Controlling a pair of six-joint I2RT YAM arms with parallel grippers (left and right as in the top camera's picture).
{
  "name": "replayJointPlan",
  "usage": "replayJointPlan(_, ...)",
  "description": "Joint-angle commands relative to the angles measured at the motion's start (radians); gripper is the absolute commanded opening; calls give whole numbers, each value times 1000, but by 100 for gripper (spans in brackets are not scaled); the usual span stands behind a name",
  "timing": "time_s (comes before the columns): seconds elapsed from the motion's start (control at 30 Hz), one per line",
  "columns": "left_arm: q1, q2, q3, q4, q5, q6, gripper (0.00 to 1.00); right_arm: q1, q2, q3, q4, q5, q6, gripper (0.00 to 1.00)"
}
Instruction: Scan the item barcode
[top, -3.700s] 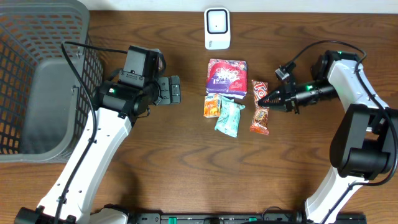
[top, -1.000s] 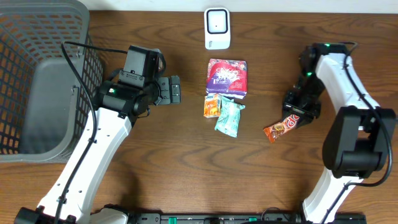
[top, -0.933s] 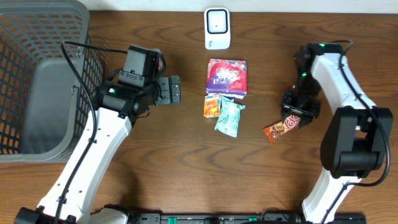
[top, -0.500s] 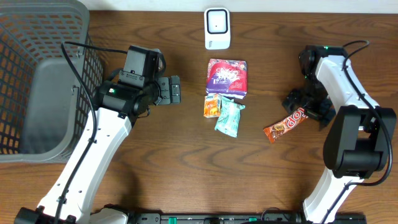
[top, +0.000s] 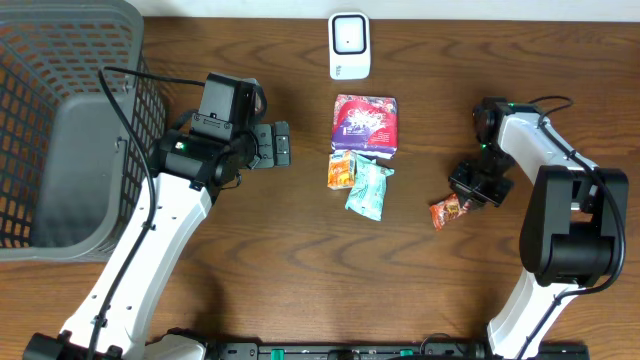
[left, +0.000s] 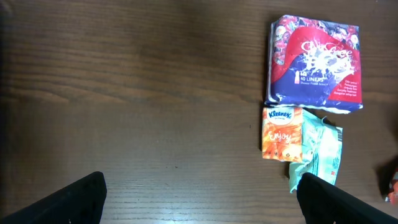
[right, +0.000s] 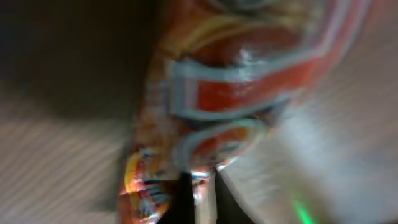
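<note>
Currently my right end effector (top: 468, 188) is clamped on one end of the snack bar (top: 446, 211), which sits toward the right edge of the desk (top: 300, 270). I cannot tell whether its free end touches the wood. My left end effector (top: 284, 145) has its fingers apart and holds nothing.

Handling: the bar is probably light, with a slick, crinkly wrapper and a brittle filling. Grip it at the crimped end seal or across the narrow width, with moderate force.

Clearance: bare wood lies between the bar and the scanner (top: 349, 45) at the far edge. The purple liner pack (top: 365, 123), orange tissue pack (top: 341, 170) and teal packet (top: 368, 190) cluster mid-desk, so route to their right. The basket (top: 60, 60) occupies the left edge, well apart.
</note>
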Motion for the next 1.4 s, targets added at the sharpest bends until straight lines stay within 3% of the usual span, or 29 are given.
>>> replayJointPlan(0.0, 3, 5, 13, -5, -13, 9, 98, 4, -8, 6, 39, -233, -138, 1)
replayJointPlan(0.2, 3, 5, 13, -5, -13, 9, 98, 2, -8, 90, 104, -611, -299, 1)
replayJointPlan(0.43, 3, 5, 13, -5, -13, 9, 98, 4, -8, 202, 68, -492, -275, 3)
replayJointPlan(0.57, 3, 5, 13, -5, -13, 9, 98, 16, -8, 193, -8, -327, -173, 18)
replayJointPlan(0.67, 3, 5, 13, -5, -13, 9, 98, 32, -8, 182, -45, -213, -133, 50)
replayJointPlan(0.77, 3, 5, 13, -4, -13, 9, 98, 50, -8, 154, -47, -169, -122, 72)
replayJointPlan(0.93, 3, 5, 13, -5, -13, 9, 98, 75, -8, 69, -18, -169, 49, 73)
replayJointPlan(1.13, 3, 5, 13, -5, -13, 9, 98, 79, -8, -37, 152, -158, 136, 70)
replayJointPlan(1.37, 3, 5, 13, -4, -13, 9, 98, 41, -8, -25, 325, -161, -130, 73)
